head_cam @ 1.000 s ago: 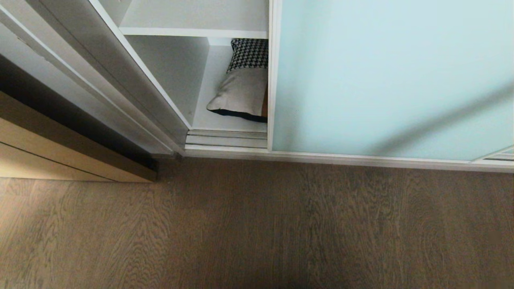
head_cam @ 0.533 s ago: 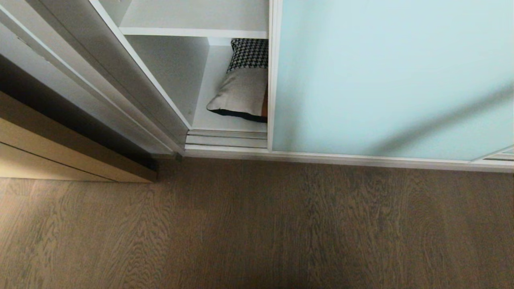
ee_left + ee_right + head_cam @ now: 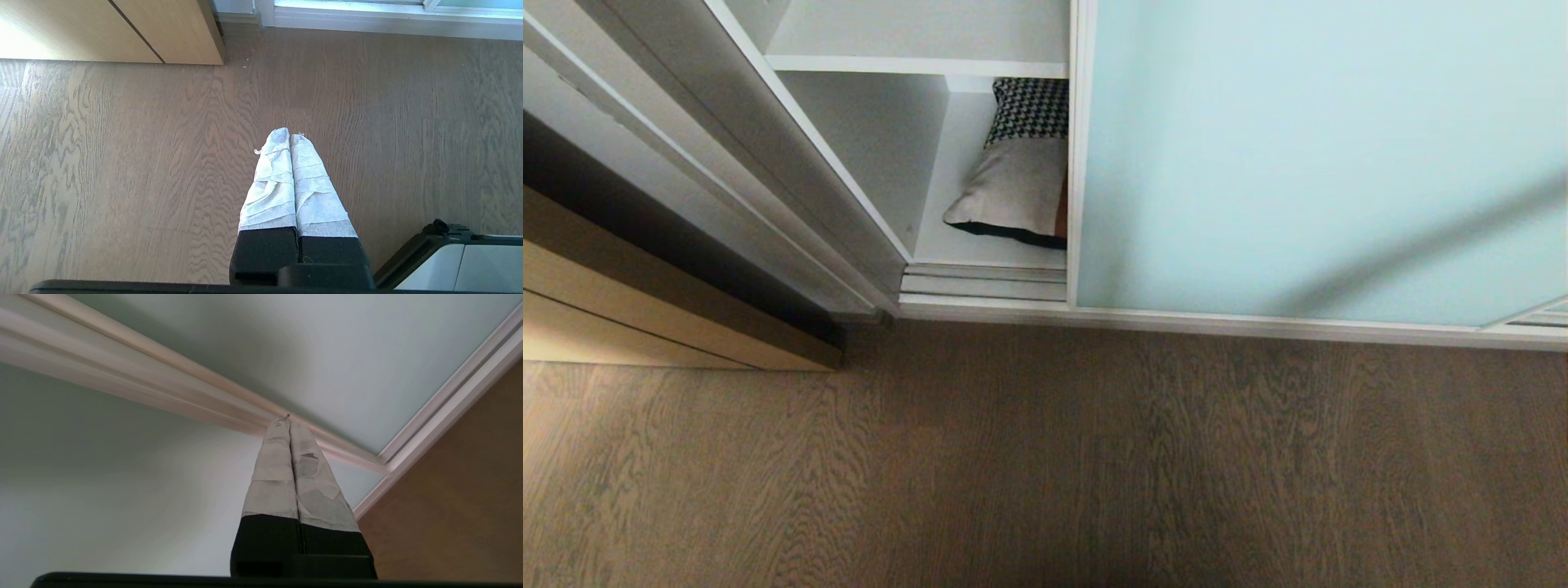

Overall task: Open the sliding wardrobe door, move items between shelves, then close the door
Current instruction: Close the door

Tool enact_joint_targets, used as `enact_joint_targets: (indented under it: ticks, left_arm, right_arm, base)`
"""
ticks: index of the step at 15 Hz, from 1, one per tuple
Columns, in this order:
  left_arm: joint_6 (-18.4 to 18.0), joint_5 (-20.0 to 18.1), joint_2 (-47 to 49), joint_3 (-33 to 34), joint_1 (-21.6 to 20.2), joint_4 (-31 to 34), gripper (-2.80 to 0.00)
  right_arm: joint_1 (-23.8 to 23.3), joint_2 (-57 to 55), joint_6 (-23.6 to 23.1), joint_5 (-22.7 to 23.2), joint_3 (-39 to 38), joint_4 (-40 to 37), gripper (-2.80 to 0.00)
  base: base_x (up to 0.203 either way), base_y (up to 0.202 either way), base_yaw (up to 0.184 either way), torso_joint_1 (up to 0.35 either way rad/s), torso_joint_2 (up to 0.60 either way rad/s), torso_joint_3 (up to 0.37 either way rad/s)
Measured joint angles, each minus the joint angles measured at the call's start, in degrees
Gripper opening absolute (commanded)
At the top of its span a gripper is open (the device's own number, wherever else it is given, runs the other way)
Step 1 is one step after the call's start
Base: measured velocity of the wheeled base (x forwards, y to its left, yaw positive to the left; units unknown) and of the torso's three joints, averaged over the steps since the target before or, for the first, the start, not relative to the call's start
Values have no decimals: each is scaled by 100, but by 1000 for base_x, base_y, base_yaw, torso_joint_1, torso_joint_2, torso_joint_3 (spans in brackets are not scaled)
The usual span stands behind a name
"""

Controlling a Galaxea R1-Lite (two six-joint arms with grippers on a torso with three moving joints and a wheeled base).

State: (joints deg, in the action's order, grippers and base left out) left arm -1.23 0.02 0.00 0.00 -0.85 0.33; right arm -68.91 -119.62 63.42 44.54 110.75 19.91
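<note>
The sliding wardrobe door (image 3: 1307,163), frosted pale blue-green glass in a silver frame, stands partly open, leaving a gap at its left. In that gap the patchwork cushion (image 3: 1017,184) lies on the lower white shelf (image 3: 935,241), its right part hidden behind the door; an upper shelf (image 3: 915,33) is bare. No arm shows in the head view. My right gripper (image 3: 289,418) is shut and empty, its tips close to a silver frame rail (image 3: 163,392) between glass panels; contact cannot be told. My left gripper (image 3: 290,134) is shut and empty over the floor.
A tan wooden door (image 3: 645,318) angles out at the left, beside the wardrobe's side panel. The silver floor track (image 3: 984,282) runs along the wardrobe's foot. Grey-brown wood-grain floor (image 3: 1045,457) fills the foreground. A corner of my base (image 3: 457,257) sits by the left gripper.
The arm's shadow on the glass door has stayed in place. The door, the cushion and the left gripper have not moved.
</note>
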Motion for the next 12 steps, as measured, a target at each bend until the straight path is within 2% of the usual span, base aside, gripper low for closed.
enact_joint_targets:
  ticks: [6, 12]
  left_arm:
    - [2, -2, 0, 0, 0, 2, -280]
    - [2, -2, 0, 0, 0, 0, -280]
  right_arm:
    - [93, -192, 36, -8, 13, 606, -280]
    - [241, -364, 33, -12, 13, 886, -280]
  base:
    - [0, 0, 0, 0, 0, 0]
    - [0, 0, 0, 0, 0, 0]
